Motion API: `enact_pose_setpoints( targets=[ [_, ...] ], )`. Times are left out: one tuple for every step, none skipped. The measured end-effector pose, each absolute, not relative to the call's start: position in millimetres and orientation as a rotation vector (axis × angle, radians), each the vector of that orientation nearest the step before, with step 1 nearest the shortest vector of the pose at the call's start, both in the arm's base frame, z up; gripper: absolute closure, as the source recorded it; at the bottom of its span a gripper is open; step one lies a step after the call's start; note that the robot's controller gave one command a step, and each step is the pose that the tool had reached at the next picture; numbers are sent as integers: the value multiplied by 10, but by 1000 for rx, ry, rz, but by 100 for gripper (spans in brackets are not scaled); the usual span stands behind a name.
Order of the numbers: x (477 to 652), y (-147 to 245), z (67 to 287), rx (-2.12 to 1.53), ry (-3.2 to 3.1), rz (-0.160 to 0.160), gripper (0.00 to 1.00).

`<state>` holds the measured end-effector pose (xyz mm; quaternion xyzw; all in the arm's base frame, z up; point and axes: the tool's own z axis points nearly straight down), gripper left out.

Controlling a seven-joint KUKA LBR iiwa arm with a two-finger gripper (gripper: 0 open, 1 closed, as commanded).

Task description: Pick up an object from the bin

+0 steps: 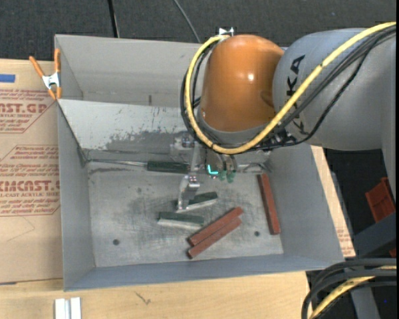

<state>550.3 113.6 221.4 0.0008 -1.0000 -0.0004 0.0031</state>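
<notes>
The arm, with its orange cover (243, 78), reaches in from the right and hangs over the middle of the grey bin (74, 198). The jaws are down low near the bin's floor, a little left of centre; from this angle I cannot tell whether they are open or closed, nor whether anything sits between them. Just beside their tip, on the right, lies a short dark green bar (205, 196), flat on the floor, its long axis running roughly left to right with the right end a touch nearer the back wall. Just in front of the jaws lies a longer grey-green bar (179, 220), also left to right, its right end pointing slightly toward the front wall. To the right of that, 2 red-brown bars (216, 232) lie side by side and touching, slanted, their right ends toward the back. 1 more red-brown bar (268, 205) lies well apart near the right wall, running nearly front to back. Another dark green bar (165, 167) lies left to right along the foot of the back wall, left of the jaws
</notes>
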Motion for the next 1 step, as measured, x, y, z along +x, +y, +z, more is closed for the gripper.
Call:
enact_pose_setpoints(
  targets=[
    [5520,1130,2256,1,-3143,-2,0]
  ],
)
